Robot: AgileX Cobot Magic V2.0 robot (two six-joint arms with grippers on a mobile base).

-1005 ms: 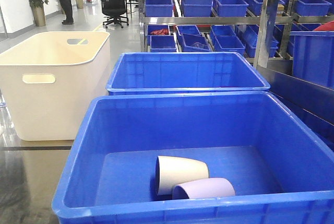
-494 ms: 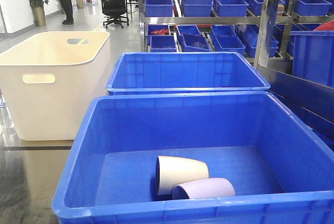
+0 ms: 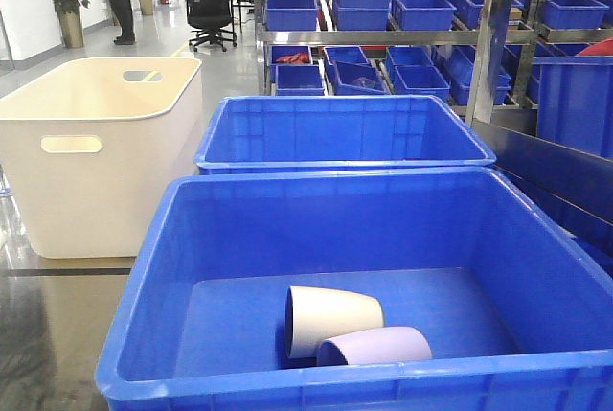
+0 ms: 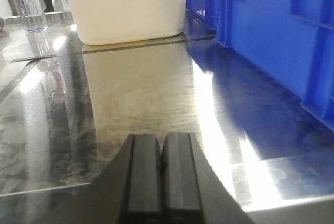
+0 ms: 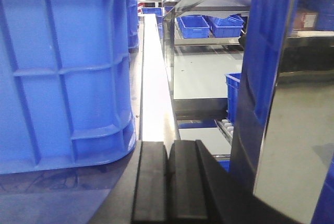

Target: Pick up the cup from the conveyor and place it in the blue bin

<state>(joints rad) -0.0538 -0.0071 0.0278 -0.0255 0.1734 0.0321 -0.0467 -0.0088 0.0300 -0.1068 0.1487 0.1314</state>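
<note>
Cups (image 3: 350,327) lie unmoved in the blue bin (image 3: 153,267); I see left gripper (image 4: 162,177) and right gripper (image 5: 168,182) clenched empty, apart from them.

Front view: high, angled down into the deep bright-blue plastic tub (image 3: 316,239), cream-white handled tub (image 3: 96,157) at left. Left wrist view: low over the shiny metal tabletop (image 4: 130,93), facing both tubs' outer walls, shared with front. Right wrist view: low, close beside the blue tub's ribbed wall.
</note>
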